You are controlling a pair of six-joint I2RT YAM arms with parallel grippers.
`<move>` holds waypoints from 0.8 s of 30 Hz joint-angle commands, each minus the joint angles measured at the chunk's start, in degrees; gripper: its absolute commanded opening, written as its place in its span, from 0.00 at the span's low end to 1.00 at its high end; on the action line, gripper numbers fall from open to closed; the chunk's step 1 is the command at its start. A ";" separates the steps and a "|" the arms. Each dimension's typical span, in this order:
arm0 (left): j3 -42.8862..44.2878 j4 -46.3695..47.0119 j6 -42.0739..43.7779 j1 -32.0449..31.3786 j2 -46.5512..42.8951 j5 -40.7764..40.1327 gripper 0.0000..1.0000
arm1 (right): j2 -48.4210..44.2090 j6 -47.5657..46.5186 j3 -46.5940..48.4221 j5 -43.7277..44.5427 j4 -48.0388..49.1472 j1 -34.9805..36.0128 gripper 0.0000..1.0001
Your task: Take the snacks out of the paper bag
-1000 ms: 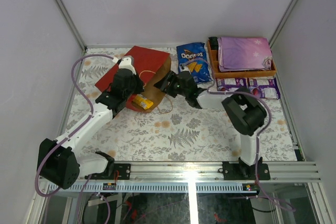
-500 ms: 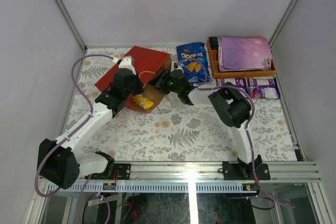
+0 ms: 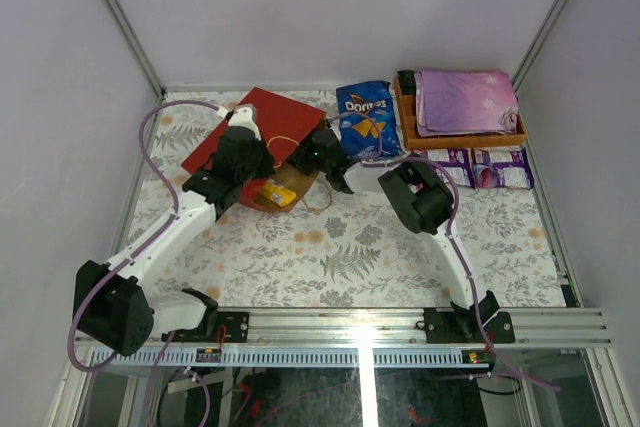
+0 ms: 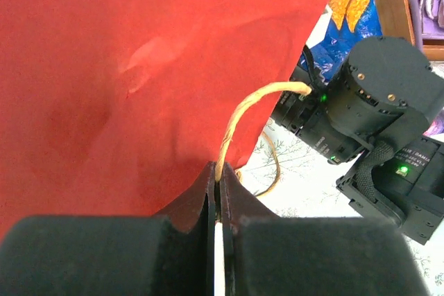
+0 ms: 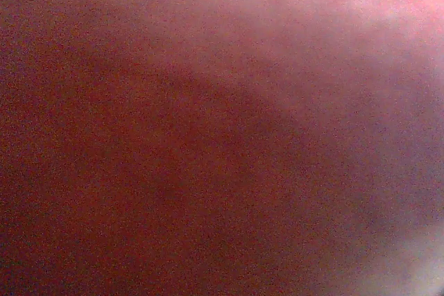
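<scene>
The red paper bag (image 3: 268, 115) lies on its side at the back of the table, its brown mouth facing right. My left gripper (image 4: 218, 171) is shut on the bag's tan loop handle (image 4: 239, 112), beside the red wall (image 4: 139, 67). My right gripper (image 3: 318, 154) reaches into the bag's mouth. Its fingers are hidden inside, and the right wrist view shows only dim red-brown paper. A yellow packet (image 3: 272, 193) lies at the mouth's near edge. The blue Doritos bag (image 3: 365, 119) lies just right of the paper bag, and two purple packs (image 3: 470, 165) sit further right.
An orange wooden tray (image 3: 460, 140) at the back right holds a folded purple star-print cloth (image 3: 465, 99). The right arm's elbow (image 3: 415, 195) stands over the table's middle right. White walls close in the left, back and right sides.
The right arm has swung left and pushed its gripper deeper into the bag's mouth. The left gripper has kept its hold on the handle, barely moving.
</scene>
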 commanded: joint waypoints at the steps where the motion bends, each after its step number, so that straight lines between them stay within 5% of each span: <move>1: 2.06 -0.24 -0.90 -0.06 1.52 1.29 0.00 | 1.45 0.88 5.52 3.02 -3.52 0.89 0.65; 15: 3.65 -0.81 -2.63 -0.52 2.97 4.18 0.00 | 10.76 6.84 18.72 6.09 -7.16 5.41 0.66; 18: 3.68 -0.79 -2.73 -0.58 2.67 4.39 0.00 | 12.07 8.30 19.54 6.00 -4.04 5.57 0.53; 24: 3.86 -1.63 -2.47 -0.59 2.40 3.68 0.00 | 10.16 6.12 16.83 6.89 1.74 5.63 0.03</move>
